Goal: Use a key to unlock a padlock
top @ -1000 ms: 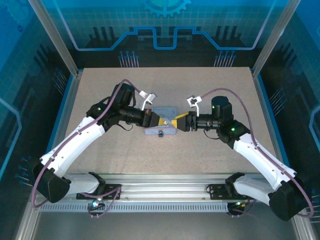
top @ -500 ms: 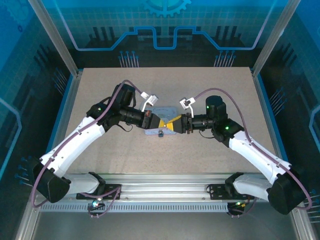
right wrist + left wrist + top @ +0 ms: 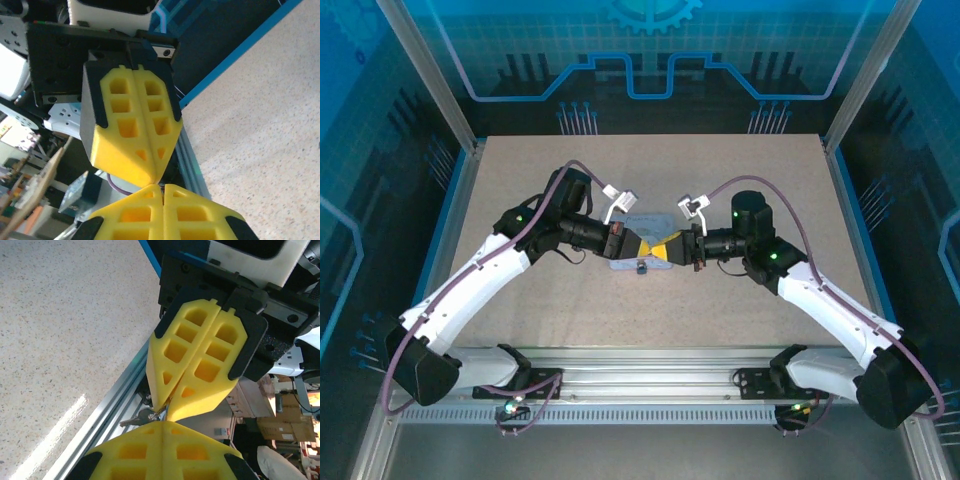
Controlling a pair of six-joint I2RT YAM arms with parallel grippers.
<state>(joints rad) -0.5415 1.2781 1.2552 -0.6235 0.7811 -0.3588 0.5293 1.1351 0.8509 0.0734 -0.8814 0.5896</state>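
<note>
Both shut: left gripper (image 3: 651, 245) and right gripper (image 3: 665, 247) fingers fully closed, tips touching above tin (image 3: 642, 220). Key (image 3: 145, 416) at junction, holder unclear. Padlock (image 3: 641, 267) on table (image 3: 650, 320), touching tin.

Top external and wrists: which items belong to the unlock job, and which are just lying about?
Job: key, gripped where left end effector and right end effector meet; small dark piece, likely the padlock; pale-blue tin.
Lying about: nothing.

I'm looking past my right gripper (image 3: 162, 189), its yellow jaws pressed flat together, almost tip to tip with the left gripper (image 3: 155, 176), which is clamped too (just a thin seam). The speckled table (image 3: 260, 125) lies on the right.
</note>
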